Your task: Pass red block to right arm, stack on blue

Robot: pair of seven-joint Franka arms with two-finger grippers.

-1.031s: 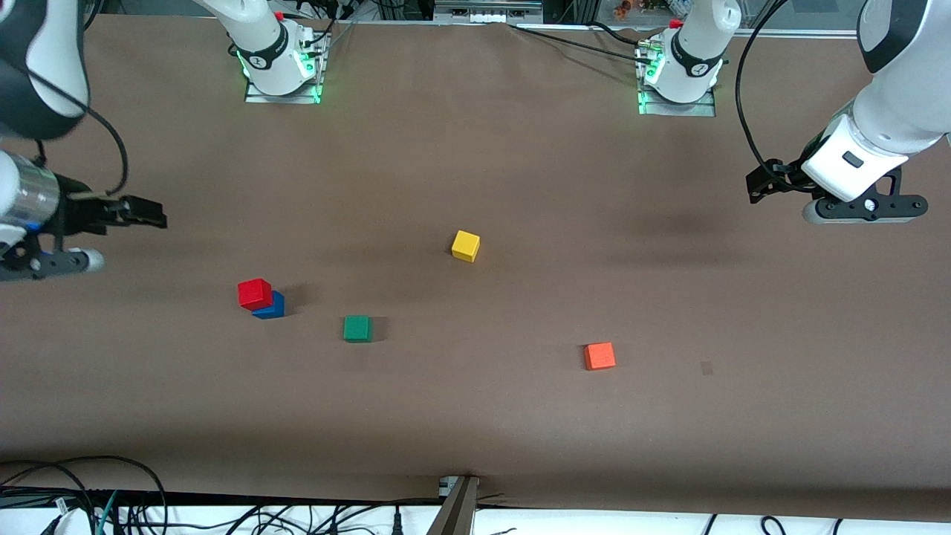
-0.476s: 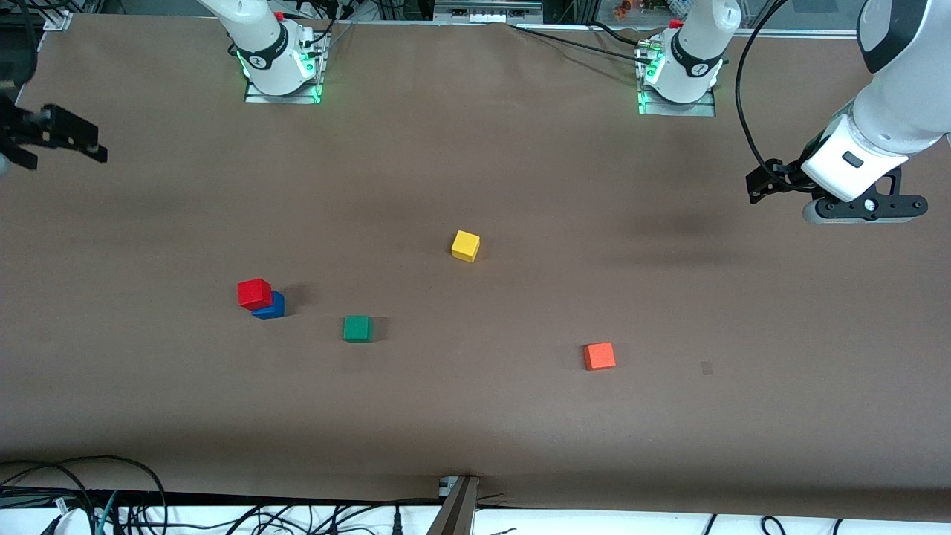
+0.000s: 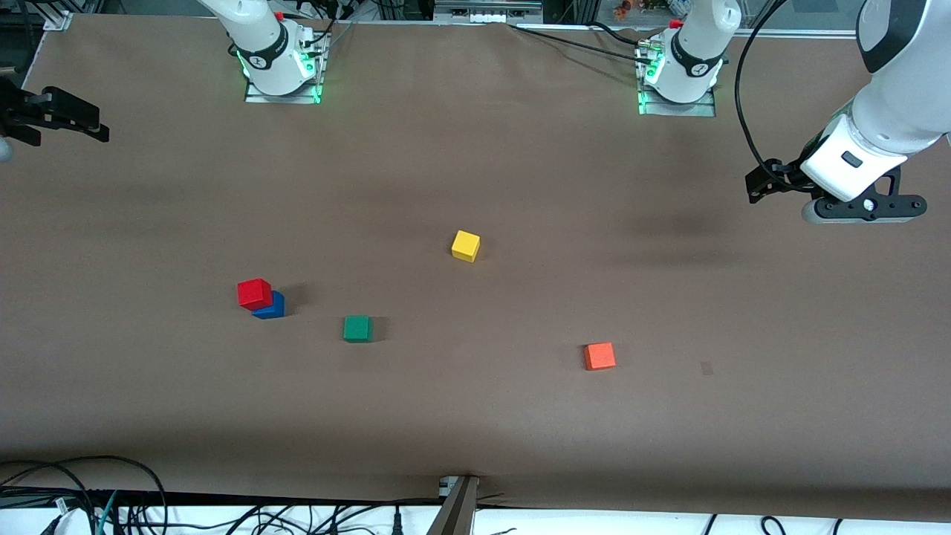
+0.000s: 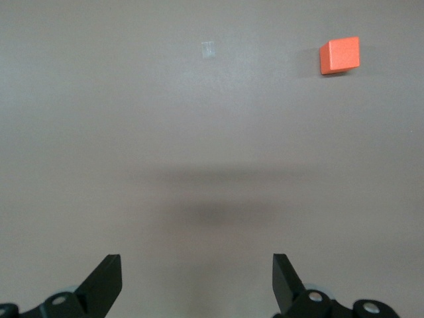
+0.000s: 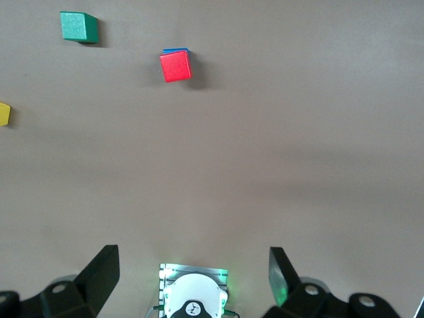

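my right claw [image 3: 70, 122] open and empty, high at my end of the table; left claw [image 4: 197, 281] open, waiting. red block [image 3: 254, 293] sits on blue block [image 3: 273, 306], well below me, nearer my arm.

The front camera is looking down across the whole brown paper-covered surface [image 3: 475, 416] toward both bases. Each wrist camera is gazing downward past its own claw; all are sharing that surface.

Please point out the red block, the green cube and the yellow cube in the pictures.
red block [image 3: 254, 293]: front view, on its top face, stacked on the blue cube.
green cube [image 3: 357, 328]: front view, on its top face.
yellow cube [image 3: 466, 244]: front view, on its top face.
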